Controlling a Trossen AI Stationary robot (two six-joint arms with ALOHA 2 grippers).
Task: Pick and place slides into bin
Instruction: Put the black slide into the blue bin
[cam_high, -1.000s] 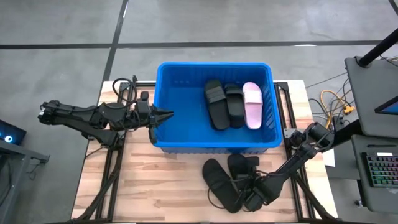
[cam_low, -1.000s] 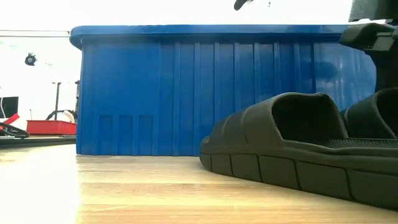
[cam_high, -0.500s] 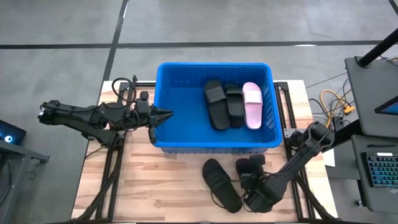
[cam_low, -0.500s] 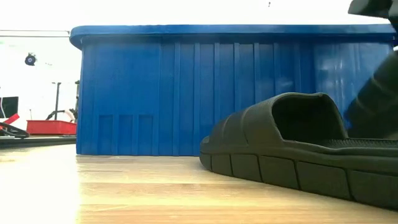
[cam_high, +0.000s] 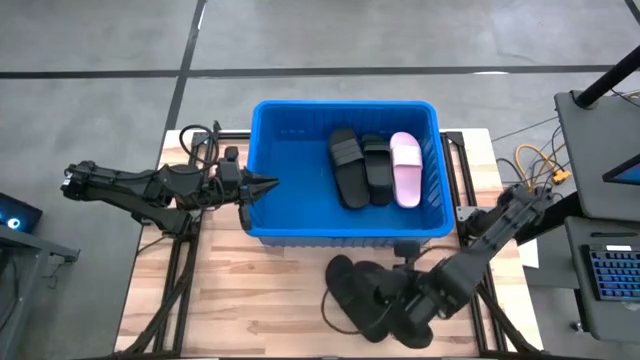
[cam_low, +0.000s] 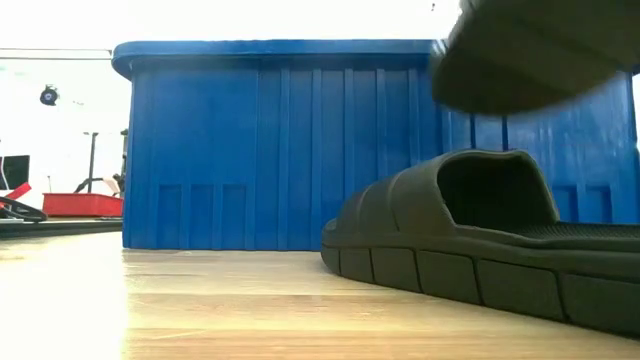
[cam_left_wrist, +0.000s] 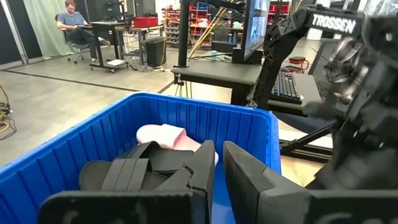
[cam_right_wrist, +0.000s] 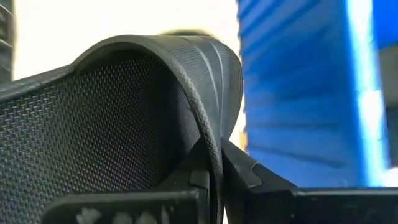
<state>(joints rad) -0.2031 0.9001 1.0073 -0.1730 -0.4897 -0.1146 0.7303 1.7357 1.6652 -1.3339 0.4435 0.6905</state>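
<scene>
Right now the right gripper (cam_high: 400, 305) is rising well above the front of the wooden surface (cam_high: 250, 300), jaws clamped on the strap edge of a black slide (cam_right_wrist: 124, 118); low view shows that slide (cam_low: 530, 60) up off the surface, above a second black slide (cam_low: 470, 240) lying flat just in front of the blue bin (cam_high: 290, 190). Inside the bin: two black slides (cam_high: 358, 168) and one pink slide (cam_high: 405, 168), side by side. Left gripper (cam_high: 262, 185) at the bin's left wall, jaws nearly closed, holding nothing.
</scene>
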